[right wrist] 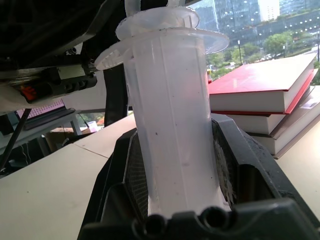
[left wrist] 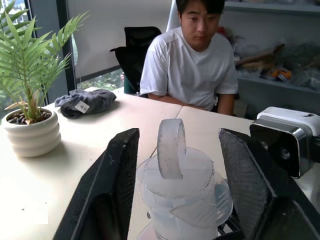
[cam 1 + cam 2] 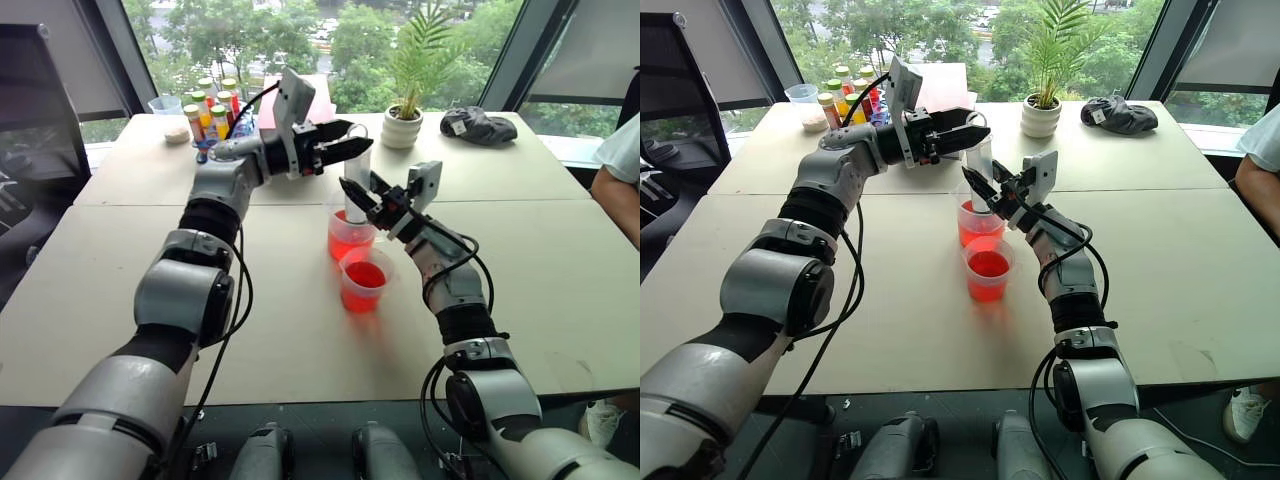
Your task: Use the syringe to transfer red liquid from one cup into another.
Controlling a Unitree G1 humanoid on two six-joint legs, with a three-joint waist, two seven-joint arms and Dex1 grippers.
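The large clear plastic syringe [image 1: 172, 125] with its thick white-translucent barrel stood upright, its lower end down in the taller, wider clear plastic measuring cup [image 3: 350, 237] holding translucent red-orange liquid [image 3: 345, 246]; the right gripper [image 3: 357, 196] had its jaws clamped on the barrel. The left gripper [image 3: 345, 150] sat level at the syringe's top, jaws apart on either side of the ring-shaped plunger top [image 2: 171, 148]; whether its black fingers [image 2: 115, 175] touched the ring could not be told. The shorter, handleless clear cup [image 3: 364, 279], also holding red liquid, stood on the pale worktop [image 3: 120, 300] just beside the tall one, nearer the robot.

The main risk seemed to be a pull that ran off the barrel's line: it could tilt the syringe, lever the tall cup over and spill into its close neighbour; a weak hold on the smooth ring might slip; a loose barrel clamp would let the whole syringe rise with the plunger.
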